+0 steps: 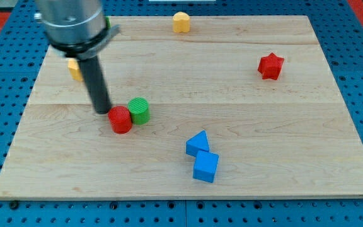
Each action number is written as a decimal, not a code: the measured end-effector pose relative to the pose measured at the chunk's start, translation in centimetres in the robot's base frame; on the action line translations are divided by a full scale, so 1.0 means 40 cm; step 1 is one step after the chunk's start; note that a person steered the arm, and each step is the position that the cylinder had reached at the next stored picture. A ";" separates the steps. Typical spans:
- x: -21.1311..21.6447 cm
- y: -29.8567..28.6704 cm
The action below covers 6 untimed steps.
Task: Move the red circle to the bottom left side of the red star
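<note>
The red circle (120,119), a short red cylinder, sits on the wooden board (244,101) left of centre. A green cylinder (139,110) touches it on its upper right. The red star (270,65) lies far off at the view's upper right. My tip (101,111) rests on the board just left of the red circle, touching or almost touching its upper-left side. The dark rod rises from there to the arm's grey body at the view's top left.
A blue triangular block (197,144) and a blue cube (205,166) lie together at bottom centre. A yellow block (181,22) sits at the top edge. Another yellow block (75,69) is partly hidden behind the rod. A green bit (108,22) peeks out beside the arm.
</note>
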<state>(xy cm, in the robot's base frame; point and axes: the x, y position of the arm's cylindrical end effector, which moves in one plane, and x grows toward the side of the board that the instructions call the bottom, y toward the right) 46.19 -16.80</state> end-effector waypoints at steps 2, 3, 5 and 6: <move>0.120 0.174; -0.042 0.125; -0.127 -0.042; -0.209 0.150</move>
